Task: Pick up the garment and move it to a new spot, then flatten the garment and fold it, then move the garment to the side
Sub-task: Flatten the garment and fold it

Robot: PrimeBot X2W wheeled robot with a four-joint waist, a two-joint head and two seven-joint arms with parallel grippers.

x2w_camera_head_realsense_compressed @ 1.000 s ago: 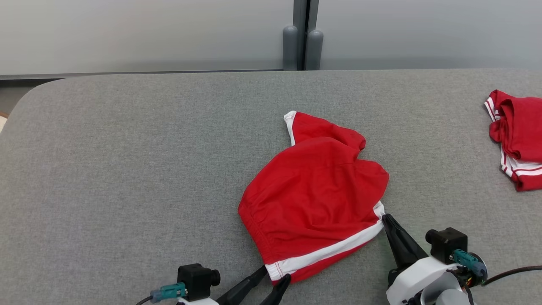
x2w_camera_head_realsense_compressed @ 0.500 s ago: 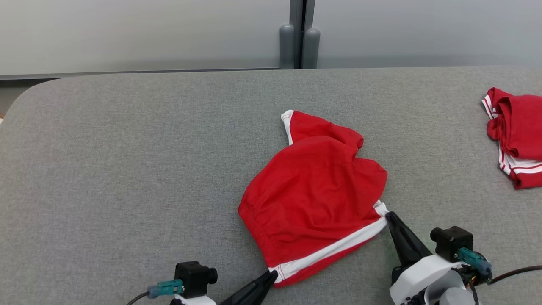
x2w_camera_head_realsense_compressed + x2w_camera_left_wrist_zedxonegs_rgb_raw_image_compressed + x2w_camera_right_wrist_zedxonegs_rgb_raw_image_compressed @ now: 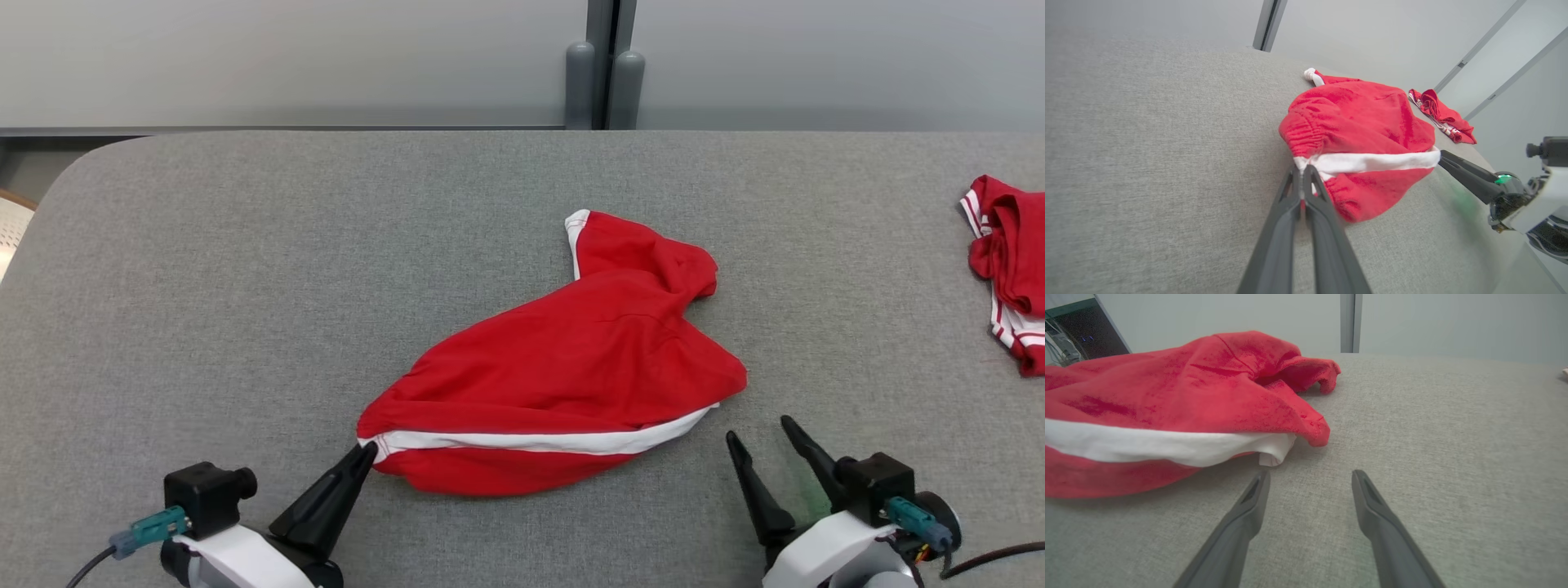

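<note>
The garment (image 3: 571, 367) is a pair of red shorts with a white band, lying stretched across the grey table (image 3: 245, 286). My left gripper (image 3: 366, 452) is shut on its left corner, where the white band ends. In the left wrist view the fingers of this gripper (image 3: 1301, 169) pinch that corner of the shorts (image 3: 1363, 118). My right gripper (image 3: 758, 429) stands open on the table just off the garment's right end, touching nothing. In the right wrist view its gripper (image 3: 1310, 473) gapes wide, with the white band's end of the shorts (image 3: 1167, 388) a little ahead to the left.
A second red-and-white garment (image 3: 1008, 261) lies bunched at the table's far right edge, also seen as the far red heap (image 3: 1443, 116). Two grey posts (image 3: 604, 82) stand behind the table's back edge. Bare grey surface spreads left of the shorts.
My left gripper shut on the shorts' corner and pulled it left, stretching the cloth out. My right gripper let go of the white band's end and opened. The camera shifted slightly.
</note>
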